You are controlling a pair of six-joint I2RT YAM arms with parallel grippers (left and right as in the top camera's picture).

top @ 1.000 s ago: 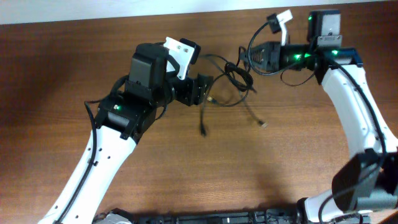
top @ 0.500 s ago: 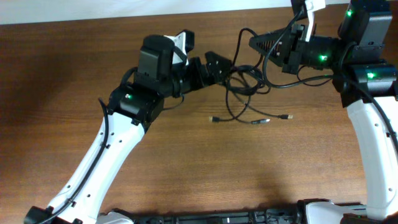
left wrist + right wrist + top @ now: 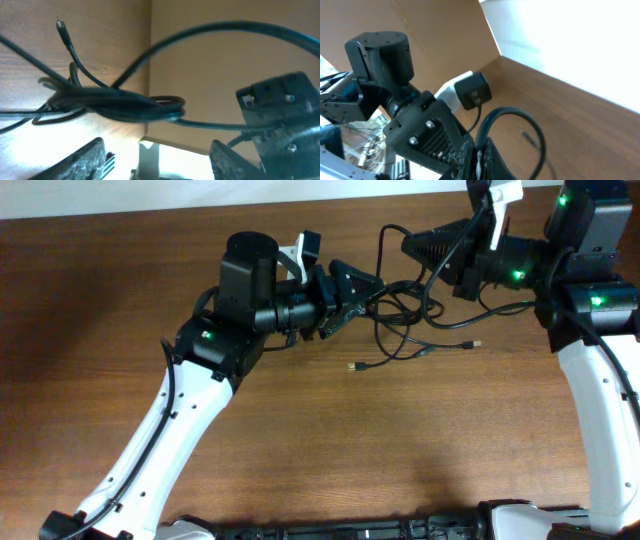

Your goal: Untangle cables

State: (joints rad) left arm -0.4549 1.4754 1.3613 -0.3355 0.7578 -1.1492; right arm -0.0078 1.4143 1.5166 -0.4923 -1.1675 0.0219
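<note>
The cables (image 3: 400, 315) are thin black leads knotted into one tangle between the two arms, lifted off the brown table. Two plug ends (image 3: 352, 367) hang loose in the air below it. My right gripper (image 3: 408, 246) is shut on a loop of one cable (image 3: 512, 109), pinched between its fingers (image 3: 479, 150). My left gripper (image 3: 358, 300) points right at the tangle with its jaws apart. In the left wrist view the knotted bundle (image 3: 115, 105) lies just beyond the gripper (image 3: 157, 165), with nothing between the fingers (image 3: 85, 160).
The table's far edge (image 3: 200, 208) runs close behind both grippers. The right gripper's body (image 3: 280, 115) looms near the left one's fingers. A plug tip (image 3: 59, 22) sticks up from the bundle. Bare wood (image 3: 350, 450) lies in front of the tangle.
Over the last second the right gripper rose and shifted right, lifting the tangle. The left gripper followed to the right, turned, opened wide and then narrowed. The plug ends swung in the air above the table.
</note>
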